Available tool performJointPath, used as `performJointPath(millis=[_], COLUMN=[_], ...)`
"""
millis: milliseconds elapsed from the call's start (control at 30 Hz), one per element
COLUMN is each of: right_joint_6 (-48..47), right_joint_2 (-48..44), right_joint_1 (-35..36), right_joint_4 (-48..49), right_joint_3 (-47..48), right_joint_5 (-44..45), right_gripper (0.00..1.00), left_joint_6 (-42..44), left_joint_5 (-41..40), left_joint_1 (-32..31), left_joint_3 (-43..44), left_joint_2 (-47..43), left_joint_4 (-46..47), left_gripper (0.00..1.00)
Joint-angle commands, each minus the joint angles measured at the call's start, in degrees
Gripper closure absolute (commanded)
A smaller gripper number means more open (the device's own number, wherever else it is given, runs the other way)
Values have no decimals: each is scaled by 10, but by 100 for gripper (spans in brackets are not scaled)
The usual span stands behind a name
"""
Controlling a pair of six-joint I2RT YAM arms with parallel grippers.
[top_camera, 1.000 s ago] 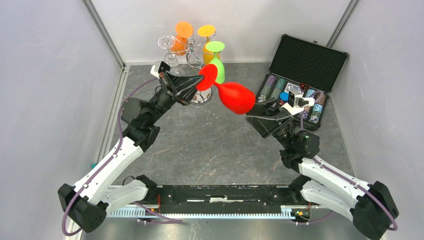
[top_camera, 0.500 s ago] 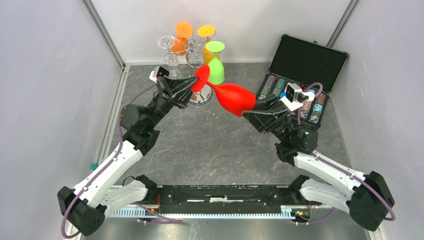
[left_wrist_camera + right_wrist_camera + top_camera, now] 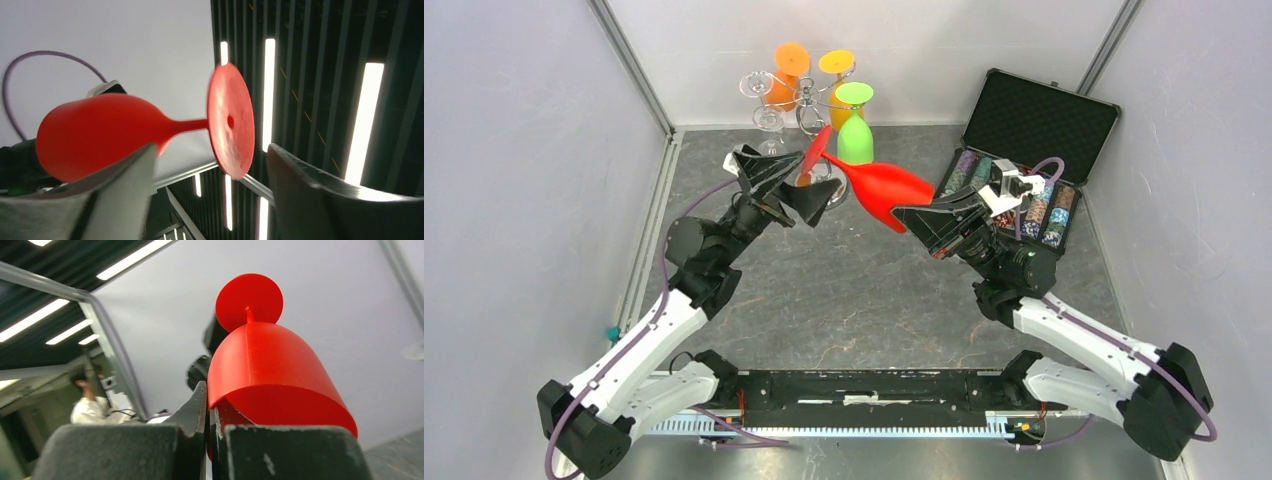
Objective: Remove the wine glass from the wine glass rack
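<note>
The red wine glass point(image 3: 886, 190) lies sideways in the air, off the silver wine glass rack point(image 3: 807, 100) behind it. My right gripper point(image 3: 916, 216) is shut on the rim of its bowl; in the right wrist view the rim point(image 3: 270, 370) is pinched between the fingers of the right gripper point(image 3: 210, 412). My left gripper point(image 3: 789, 185) stands open around the glass's round foot point(image 3: 816, 150) without touching it. In the left wrist view the foot point(image 3: 231, 125) hangs between the spread fingers of the left gripper point(image 3: 210, 155). The left gripper hides part of the rack's base.
On the rack hang a green glass point(image 3: 856, 140), an orange glass point(image 3: 786, 75), a yellow glass point(image 3: 836, 68) and a clear glass point(image 3: 759, 95). An open black case point(image 3: 1036, 125) of poker chips stands at the right. Grey walls close in both sides.
The left gripper has opened and let go of the red glass's foot. The right gripper has shut on the bowl's rim. The glass has shifted slightly left and back.
</note>
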Motion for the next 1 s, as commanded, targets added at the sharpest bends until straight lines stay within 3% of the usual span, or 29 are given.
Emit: performJointPath(millis=[0, 67, 233, 400, 500, 667, 967], right_joint_6=[-98, -159, -306, -402, -442, -495, -480], right_joint_2=[-63, -101, -133, -88, -35, 38, 31], right_joint_1=[0, 0, 0, 0, 0, 0, -1], right_joint_4=[-188, -343, -754, -1015, -1129, -1286, -1331], right_joint_3=[48, 83, 221, 316, 358, 382, 271], right_joint_5=[39, 72, 229, 302, 284, 284, 362], right_gripper=[100, 100, 100, 100, 100, 100, 100], left_joint_6=[127, 237, 565, 751, 785, 815, 836], left_joint_5=[11, -10, -121, -271, -301, -282, -294], left_joint_1=[4, 7, 7, 6, 7, 7, 7], left_joint_3=[17, 42, 133, 174, 170, 169, 132], left_joint_2=[-66, -98, -145, -177, -191, -178, -165], left_joint_4=[-151, -283, -559, -700, -715, -716, -690], left_gripper=[9, 1, 0, 0, 0, 0, 0])
